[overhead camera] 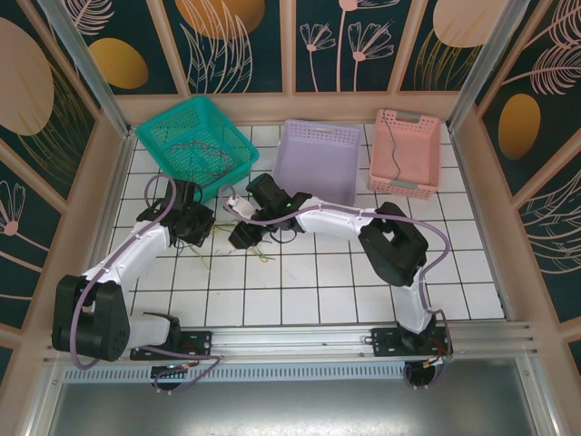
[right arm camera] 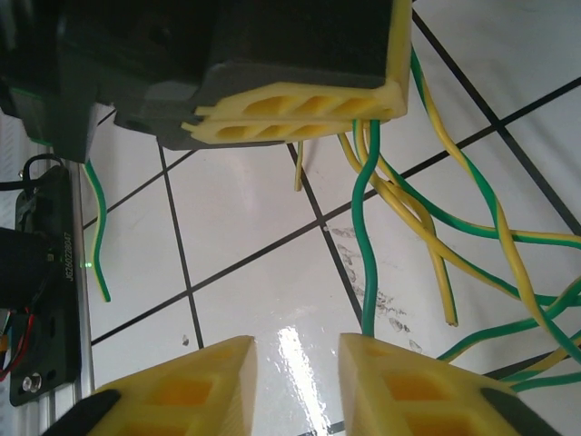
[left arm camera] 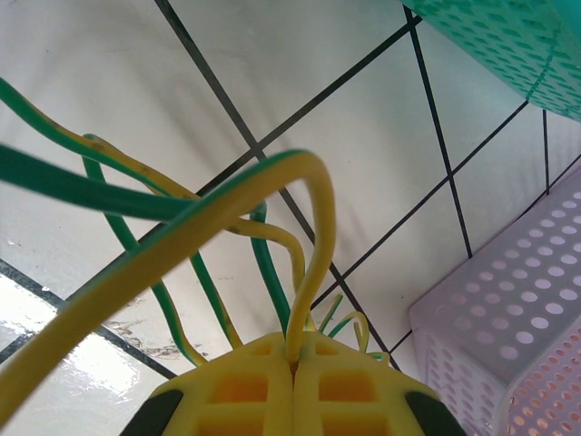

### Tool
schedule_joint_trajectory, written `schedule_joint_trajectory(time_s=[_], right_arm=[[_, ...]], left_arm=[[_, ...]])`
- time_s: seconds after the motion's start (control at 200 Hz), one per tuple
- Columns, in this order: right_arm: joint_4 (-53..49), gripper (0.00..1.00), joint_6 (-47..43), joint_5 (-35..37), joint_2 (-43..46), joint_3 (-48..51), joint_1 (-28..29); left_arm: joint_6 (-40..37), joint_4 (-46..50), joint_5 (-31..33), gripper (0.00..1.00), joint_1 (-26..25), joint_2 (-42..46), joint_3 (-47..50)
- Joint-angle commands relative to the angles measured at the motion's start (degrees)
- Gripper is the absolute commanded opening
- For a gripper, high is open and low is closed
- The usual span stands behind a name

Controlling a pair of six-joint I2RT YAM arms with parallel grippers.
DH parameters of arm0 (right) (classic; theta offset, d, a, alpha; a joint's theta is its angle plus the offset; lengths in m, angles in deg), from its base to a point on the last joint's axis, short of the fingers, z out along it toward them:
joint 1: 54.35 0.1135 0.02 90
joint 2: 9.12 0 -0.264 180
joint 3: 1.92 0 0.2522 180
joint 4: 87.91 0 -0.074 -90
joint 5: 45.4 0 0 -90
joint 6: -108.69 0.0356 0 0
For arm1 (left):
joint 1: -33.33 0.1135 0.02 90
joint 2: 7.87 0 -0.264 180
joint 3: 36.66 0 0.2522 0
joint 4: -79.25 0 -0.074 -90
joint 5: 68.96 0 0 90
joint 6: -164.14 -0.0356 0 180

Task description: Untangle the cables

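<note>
Several yellow-and-green cables (left arm camera: 313, 227) arch up off the white tiles, and my left gripper (left arm camera: 295, 359) is shut on one yellow strand. In the right wrist view that same left gripper (right arm camera: 300, 104) hangs at the top with cables (right arm camera: 363, 236) trailing down from it. My right gripper (right arm camera: 295, 354) is open just in front of it, above bare tile, a green strand running beside its right finger (right arm camera: 408, 372). From above, the left gripper (overhead camera: 205, 231) and the right gripper (overhead camera: 240, 238) meet over the loose cables (overhead camera: 263, 254).
A green basket (overhead camera: 182, 118) at the back left holds dark wires. A purple basket (overhead camera: 318, 136) stands behind the grippers, and a pink basket (overhead camera: 427, 150) with one thin wire sits at the back right. Wooden walls ring the tiled table (overhead camera: 345, 291).
</note>
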Motion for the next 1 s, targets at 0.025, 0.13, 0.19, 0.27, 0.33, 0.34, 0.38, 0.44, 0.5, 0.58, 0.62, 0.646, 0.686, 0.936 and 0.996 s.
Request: schedule_joint_trajectory(time_s=[0.025,0.13,0.19,0.27,0.33,0.34,0.38,0.44,0.5,0.58,0.62,0.646,0.686,0.936,0.996], right_arm=[[0.81,0.22,0.57,-1.3,-2.23,-2.88,0.53],[0.09,0.19,1.19,0.04,-3.65,-4.4,0.6],[0.13,0.17,1.55,0.66,-3.76,-4.46,0.62],[-0.19,0.12,1.65,1.34,-3.8,-4.36,0.61],[-0.67,0.06,1.73,2.29,-3.87,-4.37,0.62],[-0.75,0.05,1.73,2.53,-3.85,-4.39,0.62],[-0.91,0.01,1.73,3.22,-3.74,-4.23,0.62],[-0.61,0.0,1.64,4.01,-2.84,-3.48,0.62],[-0.28,0.0,1.4,4.57,-1.46,-2.5,0.62],[-0.91,0.0,0.72,5.02,0.55,-1.35,0.53],[-1.65,0.0,0.19,5.13,1.52,-0.65,0.49],[-2.12,0.0,-0.12,5.09,2.2,-0.16,0.45],[-2.93,0.0,-0.67,4.98,3.3,0.69,0.32],[-7.36,0.0,-2.86,4.82,10.17,6.87,-0.08],[-6.98,0.0,-2.6,4.78,11.14,8.06,-0.12]], left_arm=[[-1.19,1.23,-0.95,0.0,-0.53,-0.6,-1.93],[-1.28,1.24,-0.98,0.0,-0.64,-0.64,-1.92],[-1.21,1.22,-1.0,0.0,-0.6,-0.57,-1.99],[-1.02,1.13,-0.93,0.0,-0.62,-0.49,-2.07],[-1.0,1.14,-0.78,0.0,-0.64,-0.46,-2.17],[-1.03,1.17,-0.83,0.0,-0.6,-0.47,-2.17],[-1.01,1.13,-0.87,0.0,-0.63,-0.43,-2.26],[-1.24,1.39,-0.74,0.0,-0.64,-0.34,-2.34],[-1.65,1.72,-0.31,0.0,-0.64,-0.3,-2.42],[-2.24,2.23,0.54,0.0,-0.63,-0.28,-2.52],[-2.58,2.45,1.14,0.0,-0.63,-0.23,-2.61],[-2.79,2.61,1.54,0.0,-0.64,-0.38,-2.64],[-3.39,3.01,2.43,0.0,-0.61,-0.4,-2.86],[-5.66,2.55,5.68,0.05,-0.63,-1.48,-2.66],[-5.36,1.37,4.38,0.0,-0.64,-1.53,-2.28]])
